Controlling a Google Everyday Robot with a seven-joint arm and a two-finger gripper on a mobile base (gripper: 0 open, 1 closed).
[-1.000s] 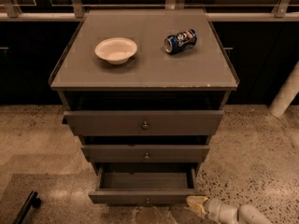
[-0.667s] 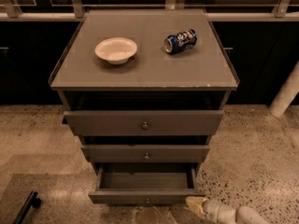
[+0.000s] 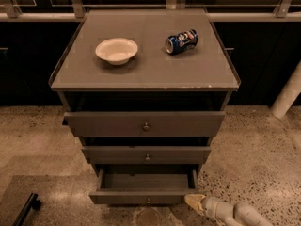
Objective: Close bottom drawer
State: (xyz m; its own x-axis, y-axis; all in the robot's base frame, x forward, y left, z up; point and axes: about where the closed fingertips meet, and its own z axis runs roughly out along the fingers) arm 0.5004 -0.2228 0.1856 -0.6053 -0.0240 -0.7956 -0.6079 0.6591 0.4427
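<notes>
The bottom drawer (image 3: 141, 197) of the grey cabinet is pulled out, its inside bare, with a small round knob (image 3: 148, 201) at the centre of its slim front. My gripper (image 3: 194, 201) comes in from the lower right, its pale tip right at the drawer front's right end. The arm (image 3: 235, 213) trails off to the bottom right corner.
The top drawer (image 3: 145, 124) and middle drawer (image 3: 146, 154) are both slightly pulled out. A white bowl (image 3: 116, 50) and a blue can lying on its side (image 3: 181, 41) sit on the cabinet top (image 3: 146, 72). A black object (image 3: 26, 210) lies on the floor at lower left.
The gripper has hardly moved, staying at the drawer front's right end. The drawer stands slightly less far out than before.
</notes>
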